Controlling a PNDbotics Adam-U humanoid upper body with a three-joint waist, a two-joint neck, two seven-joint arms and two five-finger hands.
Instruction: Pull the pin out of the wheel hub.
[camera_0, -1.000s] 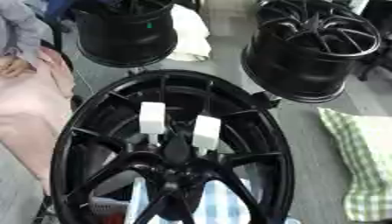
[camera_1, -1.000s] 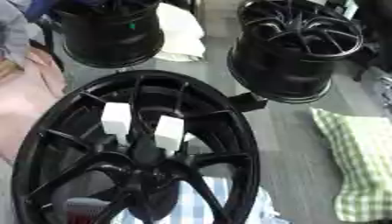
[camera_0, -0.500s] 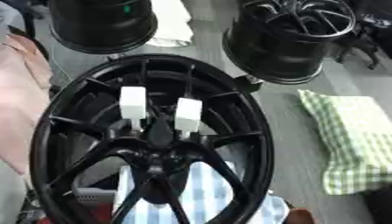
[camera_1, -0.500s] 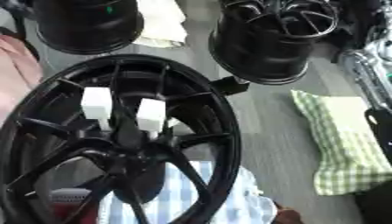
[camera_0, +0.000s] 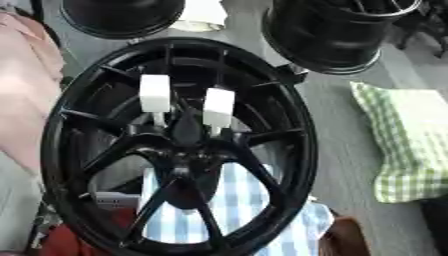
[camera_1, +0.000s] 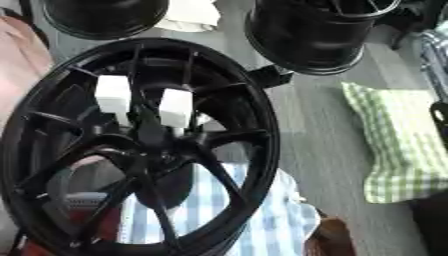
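A large black wheel hub (camera_0: 296, 131) fills the middle of both views, with its spokes meeting at a centre boss (camera_0: 179, 152). Two white block-headed pins stand side by side just above the centre, each on a thin stem going down into the hub: the left pin (camera_0: 155, 93) and the right pin (camera_0: 219, 105). Neither of my hands shows in either view. Nothing touches the pins.
Two more black wheels stand behind, one at the far left (camera_0: 122, 17) and one at the far right (camera_0: 328, 35). A green checked cloth (camera_0: 404, 140) lies to the right. A blue checked cloth (camera_0: 236, 200) sits under the hub, and pink fabric (camera_0: 22, 100) lies along the left edge.
The whole picture has shifted, so the camera has tilted down: the hub and far wheels sit higher in view. The pins stand as before in the hub.
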